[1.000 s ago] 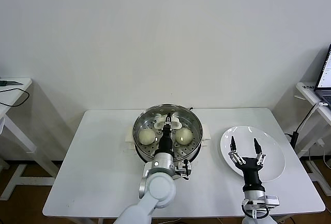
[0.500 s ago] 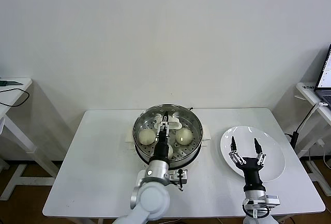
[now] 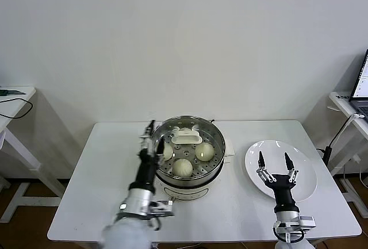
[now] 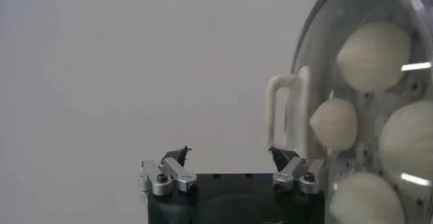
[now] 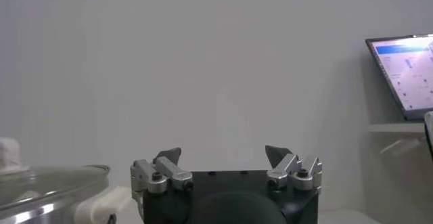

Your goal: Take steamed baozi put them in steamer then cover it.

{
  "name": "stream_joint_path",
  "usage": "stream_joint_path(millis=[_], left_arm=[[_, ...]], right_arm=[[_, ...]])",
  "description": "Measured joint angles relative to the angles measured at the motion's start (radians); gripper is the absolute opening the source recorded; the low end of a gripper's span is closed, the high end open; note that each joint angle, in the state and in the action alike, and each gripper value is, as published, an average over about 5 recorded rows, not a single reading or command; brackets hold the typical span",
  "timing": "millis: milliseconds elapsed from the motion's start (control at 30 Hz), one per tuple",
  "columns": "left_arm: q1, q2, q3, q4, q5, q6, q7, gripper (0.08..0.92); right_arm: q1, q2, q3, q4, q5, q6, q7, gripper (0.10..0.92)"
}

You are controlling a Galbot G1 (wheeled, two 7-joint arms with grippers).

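Left claw (image 3: 154, 137) spread at steamer (image 3: 214, 158) rim; right claw (image 3: 276, 164) (spread too) over plate (image 3: 307, 191).

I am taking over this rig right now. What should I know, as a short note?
Left gripper: open, empty, beside the steamer's left rim.
Right gripper: open, empty, over the white plate.
Done: four baozi sit in the steamer, and the glass lid appears to be on it.
Left: probably only parking both arms.
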Motion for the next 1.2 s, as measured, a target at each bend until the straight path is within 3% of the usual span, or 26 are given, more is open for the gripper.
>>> stream_joint_path(millis=[267,467,833,1200], left_arm=[[0.174,-0.046,-0.29,-0.061,-0.474,-0.227,-0.092,0.823],[0.269,-0.109,-0.418,-0.063,-0.702,-0.367,-0.122,0.823],[0.359,-0.179,-0.511,-0.026,-0.901,-0.522,-0.143,0.823],[0.4,-0.209,-0.533,0.005,-0.974,-0.6,-0.148,0.823]], right_arm=[[-0.006,-0.012,0.013,0.054,0.0,-0.06,-0.01,0.823],[-0.006,-0.014,0.012,0.078,0.002,-0.095,-0.016,0.823],[-0.009,-0.014,0.005,0.111,-0.001,-0.125,-0.024,0.823],[-0.015,-0.011,-0.004,0.134,-0.016,-0.144,-0.025,0.823]])
